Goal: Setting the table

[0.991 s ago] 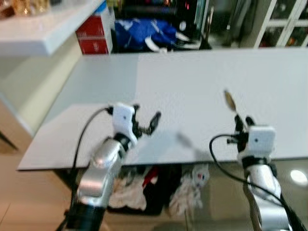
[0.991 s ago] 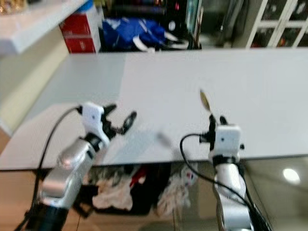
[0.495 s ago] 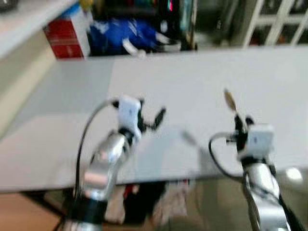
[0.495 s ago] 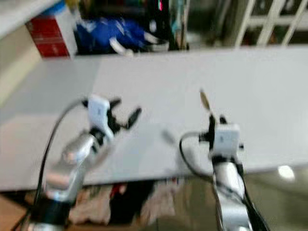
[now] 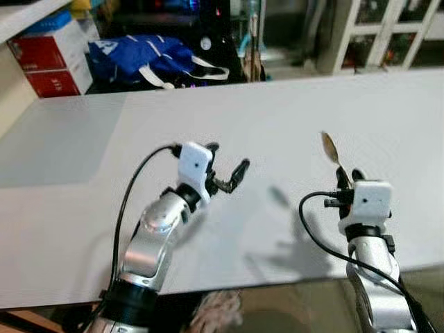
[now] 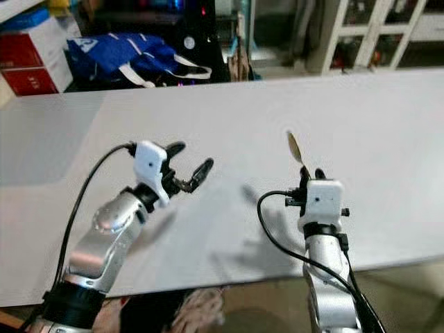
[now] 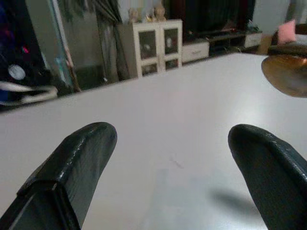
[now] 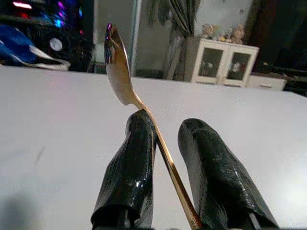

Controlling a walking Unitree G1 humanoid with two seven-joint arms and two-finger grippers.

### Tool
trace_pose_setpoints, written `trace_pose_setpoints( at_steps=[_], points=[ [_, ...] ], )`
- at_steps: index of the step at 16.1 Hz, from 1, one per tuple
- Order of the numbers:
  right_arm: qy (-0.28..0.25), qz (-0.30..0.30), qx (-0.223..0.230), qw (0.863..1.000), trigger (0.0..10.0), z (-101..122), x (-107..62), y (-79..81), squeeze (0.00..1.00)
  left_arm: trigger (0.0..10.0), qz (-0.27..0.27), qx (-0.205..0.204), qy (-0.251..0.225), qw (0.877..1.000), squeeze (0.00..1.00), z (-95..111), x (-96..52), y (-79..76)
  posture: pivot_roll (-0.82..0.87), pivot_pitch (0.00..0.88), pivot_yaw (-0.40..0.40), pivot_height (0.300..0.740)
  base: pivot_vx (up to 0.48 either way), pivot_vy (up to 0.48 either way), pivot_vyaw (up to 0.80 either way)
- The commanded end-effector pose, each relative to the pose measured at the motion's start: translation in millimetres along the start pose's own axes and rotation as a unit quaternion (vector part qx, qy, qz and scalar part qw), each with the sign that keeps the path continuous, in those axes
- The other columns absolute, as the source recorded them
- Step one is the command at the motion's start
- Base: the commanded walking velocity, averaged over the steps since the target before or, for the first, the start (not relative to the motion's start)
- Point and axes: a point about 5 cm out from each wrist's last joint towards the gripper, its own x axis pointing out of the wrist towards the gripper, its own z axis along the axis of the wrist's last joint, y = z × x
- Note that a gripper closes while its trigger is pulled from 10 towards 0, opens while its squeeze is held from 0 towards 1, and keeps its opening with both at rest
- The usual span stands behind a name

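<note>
One table, matte white, flat, spanning my whole view. One blue bag, soft fabric, at 11 o'clock beyond far edge; camera panning since a second ago, red boxes now sliding toward left edge. I'm holding left gripper over tabletop, fingers spread, empty. Right gripper at 4 o'clock clenching one gold spoon, shiny metal, oval bowl pointing up, same as before.

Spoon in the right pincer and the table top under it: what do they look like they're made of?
The spoon looks like polished metal with a gold tone: its bowl mirrors room lights. The right pincer is shut on its thin handle. The table top looks like a smooth, matte pale grey-white slab, perhaps laminate or painted board; soft shadows, hardly any reflection. The exact material is uncertain.
</note>
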Motion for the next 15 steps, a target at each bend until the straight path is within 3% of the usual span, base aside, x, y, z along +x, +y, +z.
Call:
trace_pose_setpoints(
  at_steps=[1, 3, 5, 7, 9, 11, 12, 14, 15],
  points=[
    [0.007, 0.003, 0.001, 1.000, 10.0, 0.3, 1.4, 3.7, 0.00, 10.0, 0.004, 0.017, 0.002, 1.000, 0.00, 1.7, -2.3, 5.1, -0.01, 0.000, 0.066, 0.740, 0.341, -0.334, 0.00],
    [0.021, -0.017, -0.004, 1.000, 10.0, -1.6, 5.4, -4.5, 0.00, 10.0, -0.012, 0.027, -0.002, 1.000, 0.00, 4.3, -0.7, 2.6, -0.01, 0.000, 0.072, 0.740, 0.000, 0.000, 0.00],
    [0.048, -0.038, -0.043, 0.997, 10.0, -6.9, 14.6, -19.3, 0.00, 10.0, -0.012, 0.024, -0.006, 1.000, 0.00, 6.9, 0.8, 3.9, -0.01, 0.000, 0.077, 0.740, 0.000, 0.000, 0.00],
    [0.076, -0.028, -0.077, 0.994, 10.0, -15.0, 21.1, -23.9, 0.00, 10.0, -0.017, 0.029, -0.011, 0.999, 0.00, 10.1, 2.4, 3.8, -0.01, 0.000, 0.080, 0.740, 0.000, 0.000, 0.00],
    [0.080, -0.021, -0.072, 0.994, 10.0, -15.9, 25.0, -23.8, 0.00, 10.0, -0.009, 0.050, -0.011, 0.999, 0.00, 15.2, 6.2, 7.3, 0.00, 0.000, 0.076, 0.740, 0.000, 0.000, 0.00],
    [0.076, -0.019, -0.065, 0.995, 10.0, -14.0, 26.5, -22.6, 0.00, 10.0, -0.058, 0.044, -0.007, 0.997, 0.00, 16.9, 2.1, 1.6, 0.00, 0.000, 0.072, 0.740, 0.000, 0.000, 0.00],
    [0.076, -0.019, -0.060, 0.995, 10.0, -14.9, 29.0, -21.9, 0.00, 10.0, -0.115, 0.048, 0.020, 0.992, 0.00, 15.7, -9.1, 0.9, 0.01, 0.000, 0.073, 0.740, 0.000, 0.000, 0.00],
    [0.073, -0.016, -0.060, 0.995, 10.0, -15.2, 33.3, -22.0, 0.00, 10.0, -0.113, 0.090, 0.030, 0.989, 0.00, 13.9, -15.0, 8.3, 0.02, 0.000, 0.066, 0.740, 0.000, 0.000, 0.00],
    [0.070, -0.014, -0.062, 0.996, 10.0, -13.5, 37.1, -22.5, 0.00, 10.0, -0.087, 0.100, 0.045, 0.990, 0.00, 7.9, -14.2, 12.5, 0.03, 0.000, 0.062, 0.740, 0.000, 0.000, 0.00]
  ],
)
